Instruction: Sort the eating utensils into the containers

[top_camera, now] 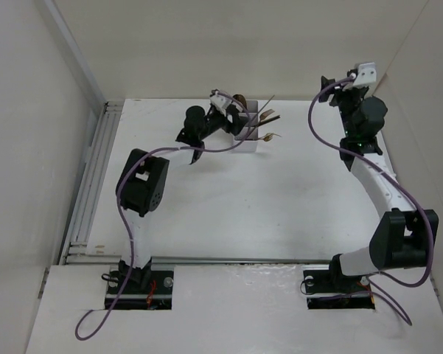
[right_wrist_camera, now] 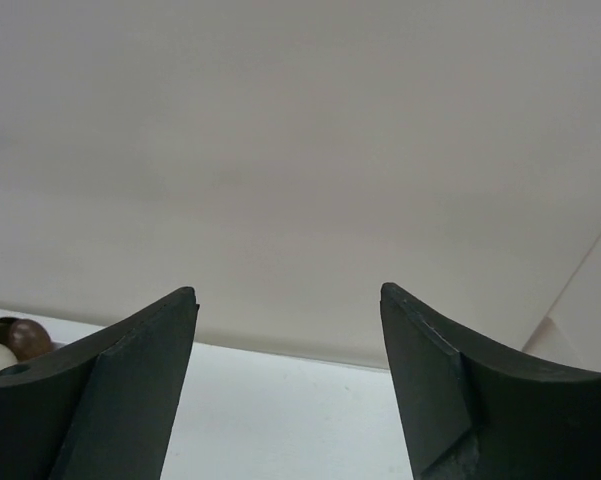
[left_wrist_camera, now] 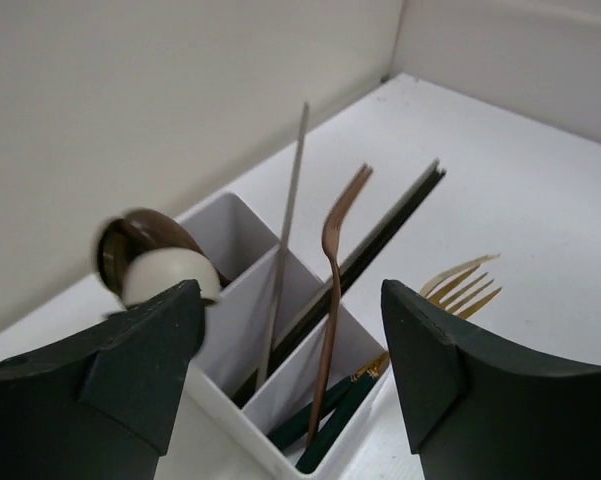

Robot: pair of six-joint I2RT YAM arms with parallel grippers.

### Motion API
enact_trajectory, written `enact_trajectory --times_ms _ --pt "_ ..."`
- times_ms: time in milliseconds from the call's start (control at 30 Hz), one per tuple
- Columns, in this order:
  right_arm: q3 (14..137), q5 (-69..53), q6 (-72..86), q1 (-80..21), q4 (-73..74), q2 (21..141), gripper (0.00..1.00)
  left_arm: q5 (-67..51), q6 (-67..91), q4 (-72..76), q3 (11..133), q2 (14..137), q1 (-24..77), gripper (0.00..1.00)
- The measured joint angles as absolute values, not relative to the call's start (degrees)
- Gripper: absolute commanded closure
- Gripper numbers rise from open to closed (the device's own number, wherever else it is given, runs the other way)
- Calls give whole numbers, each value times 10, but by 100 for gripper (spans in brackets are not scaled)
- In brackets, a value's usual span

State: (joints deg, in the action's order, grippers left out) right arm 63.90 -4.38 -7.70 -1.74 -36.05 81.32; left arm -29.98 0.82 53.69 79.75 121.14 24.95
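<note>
The copper fork (left_wrist_camera: 333, 300) leans in the organizer (left_wrist_camera: 235, 235), so raise your wide, empty left claw (left_wrist_camera: 288, 290) straight up past it.

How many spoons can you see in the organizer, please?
3: two brown spoons and a pale spoon, all at the white organizer's far end; more may be hidden.

Organizer (left_wrist_camera: 242, 320) on table (left_wrist_camera: 520, 150), before wall (left_wrist_camera: 130, 100) | spoons (left_wrist_camera: 165, 265) in compartment nearest wall | chopsticks (left_wrist_camera: 288, 220) in middle | forks (left_wrist_camera: 332, 290) in outer end compartment
</note>
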Motion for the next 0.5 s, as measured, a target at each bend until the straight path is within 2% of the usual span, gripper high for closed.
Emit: enact_trajectory --times_ms 100,333,500 --pt "697 -30 -67 -8 -284 818 1 -282 14 507 779 1134 232 24" --pt "750 -20 -17 45 -136 820 1 -110 13 353 758 926 159 19" --pt "770 -16 39 93 44 823 1 -8 12 183 719 837 47 17"
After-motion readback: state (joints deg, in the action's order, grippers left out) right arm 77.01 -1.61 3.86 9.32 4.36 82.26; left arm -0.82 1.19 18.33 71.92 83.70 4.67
